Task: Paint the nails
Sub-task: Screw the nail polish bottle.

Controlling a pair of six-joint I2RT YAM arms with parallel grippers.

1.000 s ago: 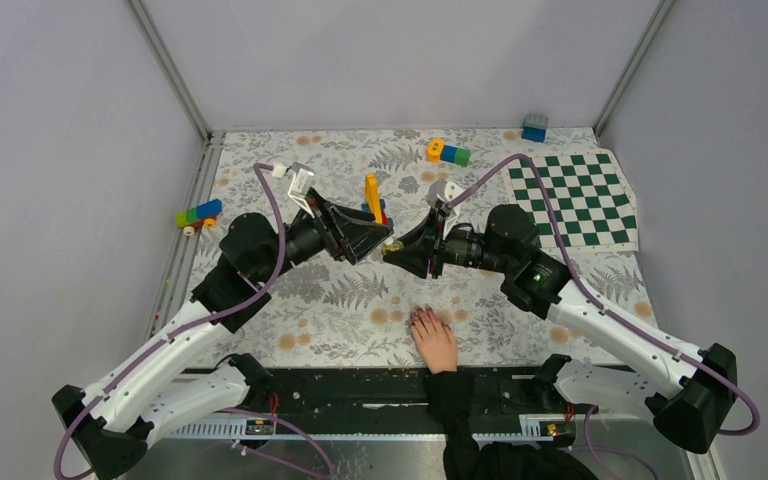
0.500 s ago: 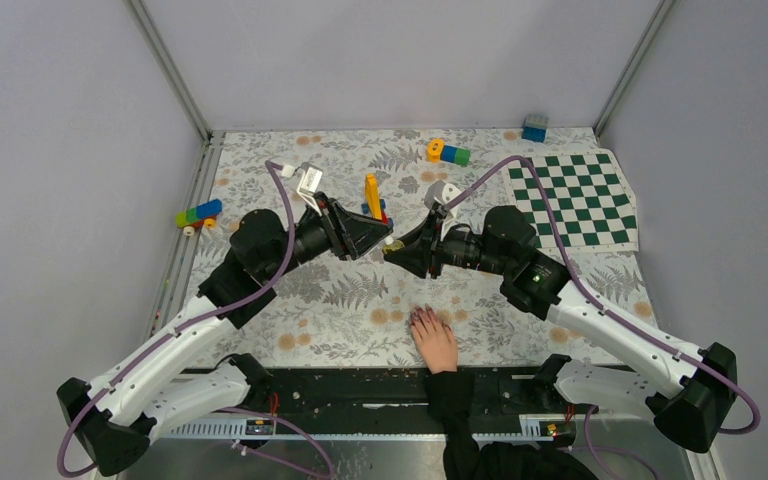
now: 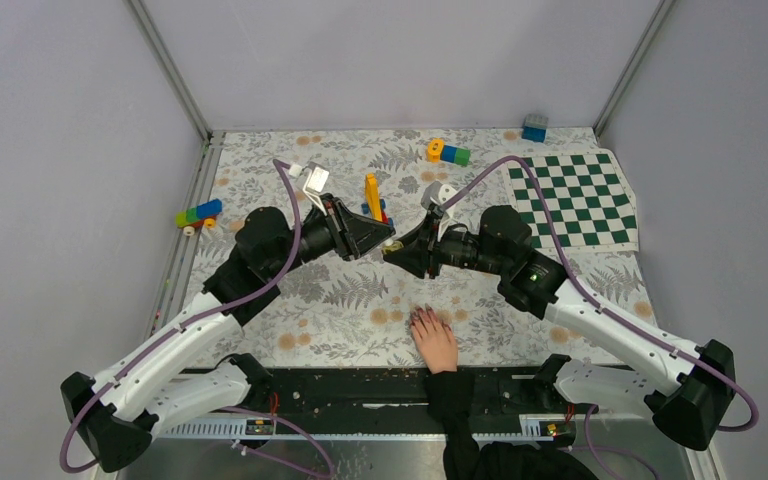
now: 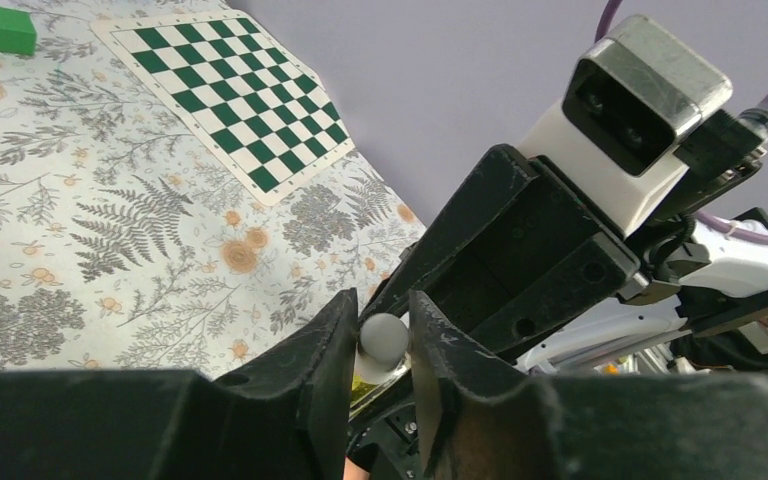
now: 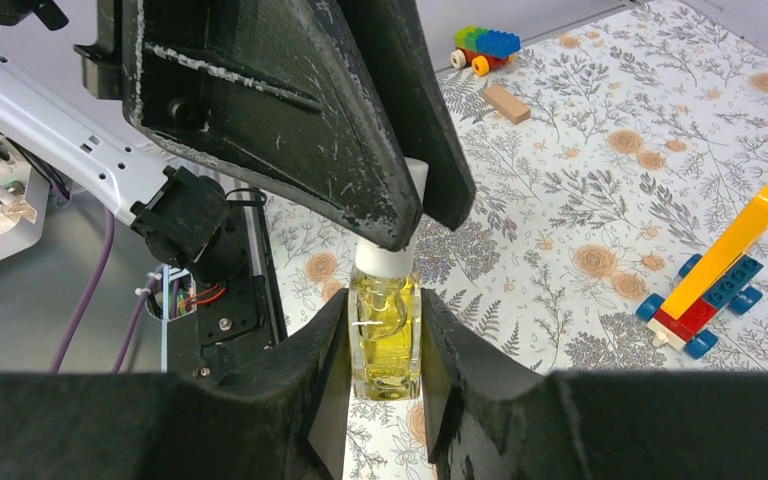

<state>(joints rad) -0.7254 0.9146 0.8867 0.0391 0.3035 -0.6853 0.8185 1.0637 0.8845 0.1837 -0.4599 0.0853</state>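
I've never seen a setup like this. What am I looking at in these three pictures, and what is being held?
Two robot arms, the left arm and the right arm, are bolted at the near edge of the table. The wide picture looks down from above and behind them. The other two come from a camera on each wrist.

On the flowered table lie a checkered mat, toy bricks and a yellow toy. A person's hand rests flat near the front, its nails dark.

The robot's right hand grips a small bottle of yellow liquid. Its left hand pinches the white cap.
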